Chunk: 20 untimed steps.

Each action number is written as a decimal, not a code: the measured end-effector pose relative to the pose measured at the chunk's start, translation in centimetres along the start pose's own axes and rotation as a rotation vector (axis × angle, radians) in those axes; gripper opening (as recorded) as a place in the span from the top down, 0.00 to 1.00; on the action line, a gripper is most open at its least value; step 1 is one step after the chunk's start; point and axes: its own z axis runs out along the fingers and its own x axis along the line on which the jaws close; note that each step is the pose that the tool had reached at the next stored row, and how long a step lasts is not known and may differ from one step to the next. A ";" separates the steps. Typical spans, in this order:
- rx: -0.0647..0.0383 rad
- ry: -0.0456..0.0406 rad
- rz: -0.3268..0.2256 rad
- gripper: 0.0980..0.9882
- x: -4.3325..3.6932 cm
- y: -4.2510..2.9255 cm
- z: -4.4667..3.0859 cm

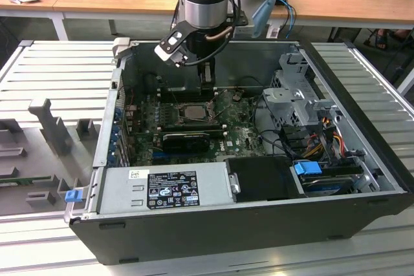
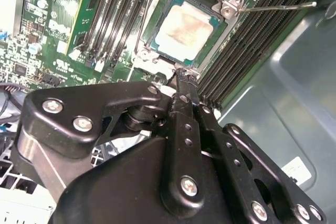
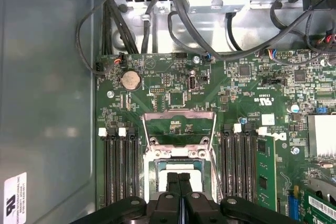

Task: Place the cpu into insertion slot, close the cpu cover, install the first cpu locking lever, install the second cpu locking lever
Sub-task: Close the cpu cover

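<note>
**Closed gripper hangs at the edge of a loaded socket**

Inside the open computer case (image 1: 194, 227), beyond the power supply (image 1: 171, 185) along its near wall, the cpu (image 2: 182, 31) lies flat in the insertion slot (image 2: 149, 38). The gripper (image 1: 207, 85) hangs at the slot's far edge, its fingers pressed together with nothing visible between them. Whether the tips touch the rim cannot be told. In the first wrist view the cpu cover (image 3: 178, 114) lies open beside the slot. A thin locking lever (image 2: 273, 7) juts free beside the socket.
</note>
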 end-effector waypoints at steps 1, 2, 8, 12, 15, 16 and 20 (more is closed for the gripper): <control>0.000 0.0000 0.000 0.99 0.01 0.04 -0.12; 0.000 0.0000 0.000 0.99 0.01 0.08 -0.16; 0.000 0.0000 0.000 0.99 0.04 0.65 -0.49; 0.000 0.0000 0.000 0.99 0.07 0.73 -1.12; 0.000 0.0000 0.000 0.99 0.09 0.98 -1.29; 0.000 0.0000 0.000 0.99 0.10 1.10 -1.35; 0.000 0.0000 0.000 0.99 0.13 1.27 -1.96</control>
